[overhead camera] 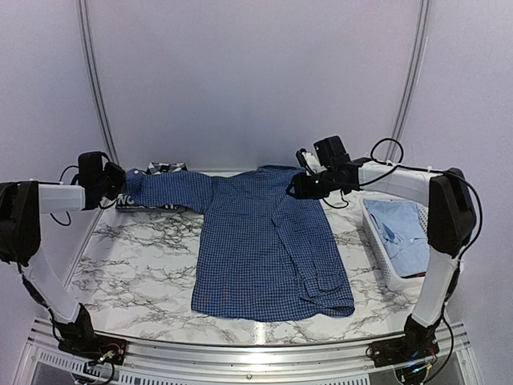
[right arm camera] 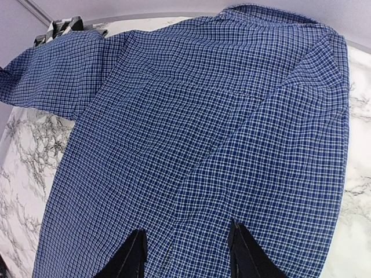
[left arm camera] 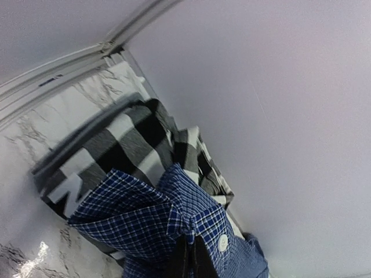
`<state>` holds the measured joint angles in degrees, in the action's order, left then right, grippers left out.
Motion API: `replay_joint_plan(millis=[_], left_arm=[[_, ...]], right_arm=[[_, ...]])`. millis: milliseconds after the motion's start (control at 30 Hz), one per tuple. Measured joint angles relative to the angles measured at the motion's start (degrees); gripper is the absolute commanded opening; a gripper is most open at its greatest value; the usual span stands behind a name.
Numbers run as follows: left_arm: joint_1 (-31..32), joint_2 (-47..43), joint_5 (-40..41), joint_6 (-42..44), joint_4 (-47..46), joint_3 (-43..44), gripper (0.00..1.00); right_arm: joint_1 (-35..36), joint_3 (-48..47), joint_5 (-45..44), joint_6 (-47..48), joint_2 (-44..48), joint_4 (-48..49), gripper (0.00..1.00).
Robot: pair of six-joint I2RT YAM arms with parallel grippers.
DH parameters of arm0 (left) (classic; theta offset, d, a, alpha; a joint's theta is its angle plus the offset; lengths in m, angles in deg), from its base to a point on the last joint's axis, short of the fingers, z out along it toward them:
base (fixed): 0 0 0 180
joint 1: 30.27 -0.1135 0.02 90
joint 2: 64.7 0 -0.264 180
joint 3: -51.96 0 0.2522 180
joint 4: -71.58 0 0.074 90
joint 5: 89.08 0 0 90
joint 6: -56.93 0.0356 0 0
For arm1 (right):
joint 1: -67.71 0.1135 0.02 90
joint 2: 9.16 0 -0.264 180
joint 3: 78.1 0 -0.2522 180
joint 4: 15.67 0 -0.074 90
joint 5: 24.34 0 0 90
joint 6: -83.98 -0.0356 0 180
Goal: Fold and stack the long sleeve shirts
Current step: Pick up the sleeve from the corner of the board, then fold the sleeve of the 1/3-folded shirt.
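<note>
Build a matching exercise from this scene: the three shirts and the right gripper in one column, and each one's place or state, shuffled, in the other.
1. dark blue checked shirt
2. black-and-white plaid shirt
3. pale blue shirt
4. right gripper

A. in the white basket
B. open, over checked cloth
C. spread across the middle of the marble table
D. far left, by the back wall

Pairs: 1-C, 2-D, 3-A, 4-B

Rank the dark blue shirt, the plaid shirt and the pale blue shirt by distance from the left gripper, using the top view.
1. dark blue shirt: its sleeve cuff is pinched in the left gripper.
2. plaid shirt: just beside the gripper, back left.
3. pale blue shirt: in the basket, far right.
</note>
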<state>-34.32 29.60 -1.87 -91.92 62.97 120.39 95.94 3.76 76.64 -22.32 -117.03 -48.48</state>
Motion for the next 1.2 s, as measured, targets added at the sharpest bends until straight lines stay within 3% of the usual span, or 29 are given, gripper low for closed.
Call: replay_joint_plan(millis=[333, 733, 1033, 1200], left_arm=[[21.55, 1.07, -6.16, 15.52, 1.38, 5.64, 0.00], [42.27, 13.81, -13.33, 26.84, 7.74, 9.97, 0.00], [47.60, 16.39, -12.24, 32.79, 12.50, 14.34, 0.03], [47.60, 16.11, -11.17, 35.17, 14.16, 13.16, 0.19]], right_arm=[[0.00, 0.74, -1.05, 0.74, 1.95, -1.20, 0.45], [0.44, 5.25, 0.22, 1.14, 3.52, -1.22, 0.45], [5.07, 6.34, 0.79, 1.14, 3.78, -1.44, 0.47], [6.88, 6.32, 1.01, 1.53, 3.63, -1.46, 0.47]])
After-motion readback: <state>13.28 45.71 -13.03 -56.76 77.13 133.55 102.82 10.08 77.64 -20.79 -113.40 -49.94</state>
